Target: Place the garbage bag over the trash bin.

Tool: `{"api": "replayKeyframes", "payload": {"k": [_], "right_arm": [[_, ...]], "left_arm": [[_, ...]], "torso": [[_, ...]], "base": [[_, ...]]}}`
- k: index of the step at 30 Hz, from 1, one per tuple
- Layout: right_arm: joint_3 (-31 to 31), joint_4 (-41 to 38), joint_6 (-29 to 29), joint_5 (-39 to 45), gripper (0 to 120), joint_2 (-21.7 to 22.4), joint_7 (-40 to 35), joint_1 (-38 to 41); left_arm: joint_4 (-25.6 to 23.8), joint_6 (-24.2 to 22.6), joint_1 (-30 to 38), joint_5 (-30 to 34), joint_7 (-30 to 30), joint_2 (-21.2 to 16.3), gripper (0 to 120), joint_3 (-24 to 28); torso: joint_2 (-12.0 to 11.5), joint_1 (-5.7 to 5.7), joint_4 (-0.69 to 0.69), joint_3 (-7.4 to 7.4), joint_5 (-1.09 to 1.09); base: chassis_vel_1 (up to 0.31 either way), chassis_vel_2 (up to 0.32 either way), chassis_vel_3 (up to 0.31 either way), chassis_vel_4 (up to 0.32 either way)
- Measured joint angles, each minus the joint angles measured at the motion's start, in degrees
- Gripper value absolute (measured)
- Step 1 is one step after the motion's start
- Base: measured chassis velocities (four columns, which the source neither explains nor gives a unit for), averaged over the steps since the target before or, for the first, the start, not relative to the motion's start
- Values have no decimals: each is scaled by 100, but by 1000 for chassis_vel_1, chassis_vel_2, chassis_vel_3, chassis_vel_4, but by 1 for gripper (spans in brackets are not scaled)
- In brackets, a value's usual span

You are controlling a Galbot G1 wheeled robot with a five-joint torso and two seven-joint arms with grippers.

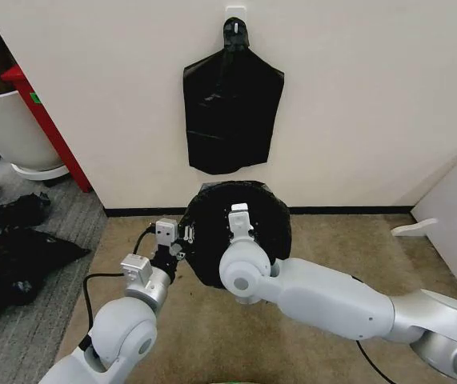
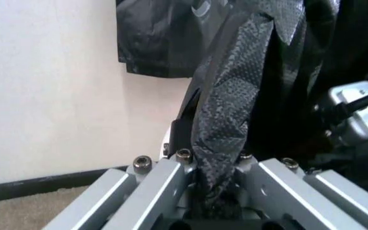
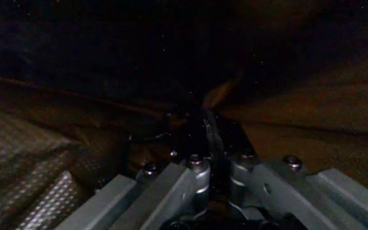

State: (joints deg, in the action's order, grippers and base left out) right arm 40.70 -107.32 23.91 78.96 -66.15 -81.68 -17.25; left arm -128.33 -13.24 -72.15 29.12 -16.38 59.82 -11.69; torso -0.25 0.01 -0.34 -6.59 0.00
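Observation:
The glossy black garbage bag (image 1: 256, 228) is held open in a round mouth by the wall, and the trash bin is hidden beneath it. My left gripper (image 1: 183, 234) is at the mouth's left edge. In the left wrist view it (image 2: 212, 160) is shut on a twisted strip of the garbage bag (image 2: 232, 91). My right gripper (image 1: 238, 214) reaches down inside the open bag. In the right wrist view it (image 3: 211, 139) sits in dark folds, with its fingers closed on a thin pleat of the garbage bag (image 3: 107, 72).
A flat black sheaf of bags (image 1: 232, 112) hangs from a wall hook above the bin. At far left stand a large white tub (image 1: 4, 128) and a red board (image 1: 48, 120), with black plastic heaps (image 1: 12, 248) on the grey carpet. A white panel (image 1: 456, 212) stands at right.

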Motion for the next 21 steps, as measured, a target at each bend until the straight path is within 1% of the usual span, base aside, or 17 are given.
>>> {"api": "replayKeyframes", "payload": {"k": [13,21], "right_arm": [[-130,63,-19,75,0,12,36,-64],[-164,-30,-54,136,0,45,49,-114]], "left_arm": [[-313,54,-326,-107,115,-6,0,-68],[-380,54,-403,-111,128,-5,0,-91]], "torso": [[0,0,0,0,0],[0,0,0,0,0]], "base": [[0,0,0,0],[0,0,0,0]]}}
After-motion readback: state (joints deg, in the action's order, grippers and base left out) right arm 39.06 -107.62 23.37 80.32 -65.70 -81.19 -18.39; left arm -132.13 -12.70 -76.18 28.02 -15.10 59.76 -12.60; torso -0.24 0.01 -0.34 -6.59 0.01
